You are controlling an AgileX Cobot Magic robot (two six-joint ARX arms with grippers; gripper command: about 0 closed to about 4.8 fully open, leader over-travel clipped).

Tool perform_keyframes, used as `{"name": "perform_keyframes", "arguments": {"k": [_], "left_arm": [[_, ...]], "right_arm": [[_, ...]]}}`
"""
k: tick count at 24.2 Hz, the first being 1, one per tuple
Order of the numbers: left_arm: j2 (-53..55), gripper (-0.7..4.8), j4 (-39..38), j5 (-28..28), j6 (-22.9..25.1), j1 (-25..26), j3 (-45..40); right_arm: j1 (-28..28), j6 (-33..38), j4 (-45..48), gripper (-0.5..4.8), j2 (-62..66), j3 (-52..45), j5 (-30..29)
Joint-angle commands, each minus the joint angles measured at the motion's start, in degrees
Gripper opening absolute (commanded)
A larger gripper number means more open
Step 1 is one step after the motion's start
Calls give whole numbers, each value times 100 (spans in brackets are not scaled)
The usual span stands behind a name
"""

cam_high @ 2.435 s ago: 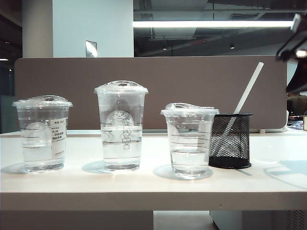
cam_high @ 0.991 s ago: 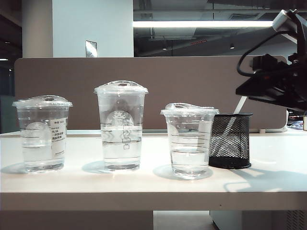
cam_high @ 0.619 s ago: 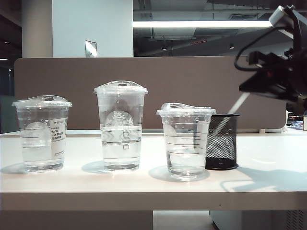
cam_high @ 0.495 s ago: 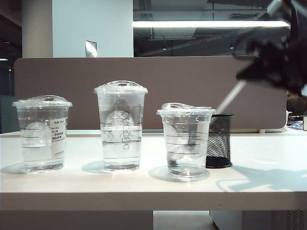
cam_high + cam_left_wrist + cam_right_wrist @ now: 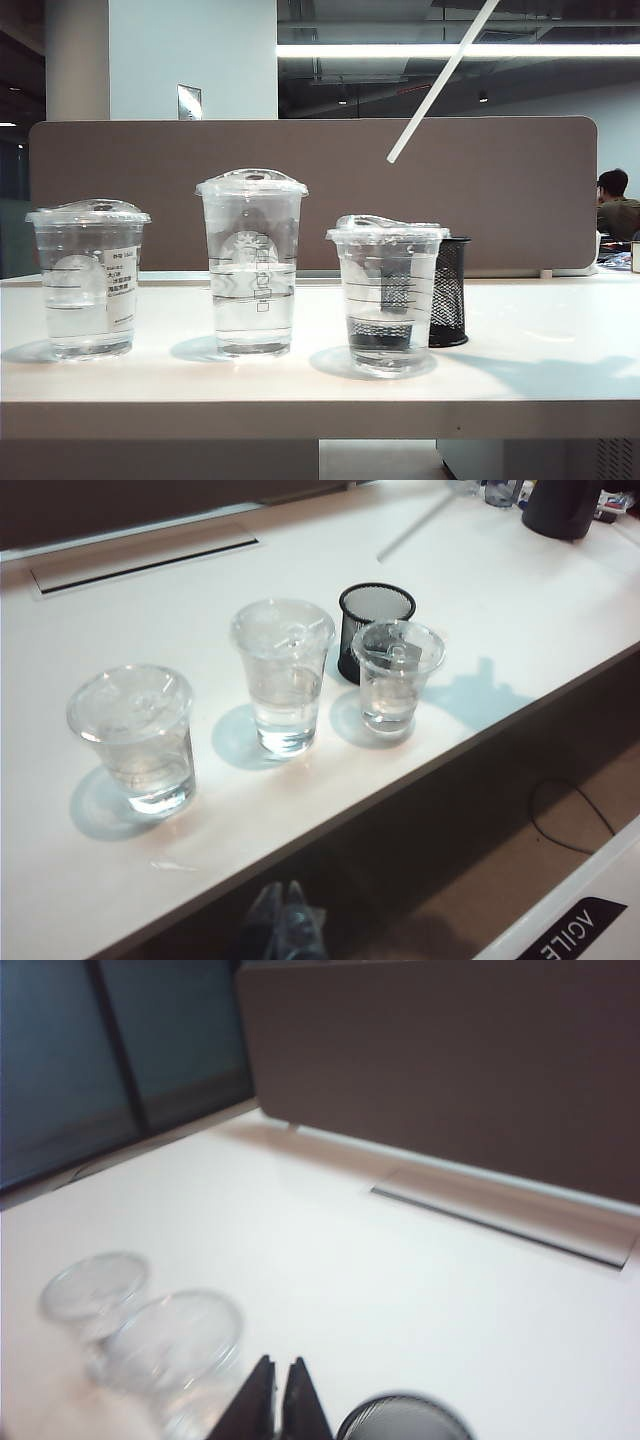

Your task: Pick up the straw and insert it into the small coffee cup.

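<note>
A: Straw (image 5: 438,82)?

B: Up in the air, slanted, lower end well above the lid of the small coffee cup (image 5: 385,297), upper end past the top edge of the exterior view.

A: Right gripper (image 5: 278,1400)?

B: Fingers pressed together, over the table (image 5: 400,1290) near the black mesh holder (image 5: 400,1422). Pinching the straw.

A: Left gripper (image 5: 285,925)?

B: Raised, off the table's front edge, facing the cups. Blurred; closed.
</note>
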Motion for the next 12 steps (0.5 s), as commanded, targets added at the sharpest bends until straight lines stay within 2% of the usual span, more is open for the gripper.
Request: {"name": "perform_keyframes", "arguments": {"k": [1,6,7,10,12], "left_arm": [[11,-4,136,-122,28,11,2],[11,-4,168,-229,160,11,2],[11,-4,168,-278,177,11,0],[11,-4,168,-275,175,11,0],[11,-4,168,-275,175,11,0]], "right_arm": [[79,-61,-516,8,-321,48,-271],[514,-85,-1165,8,-446,48,-251],[734,-319,-1296,8,-420,48,-214],[1139,-459,-1346,8,-356,48,348],[1226,-581,-1340,8,-334,48,428]]}}
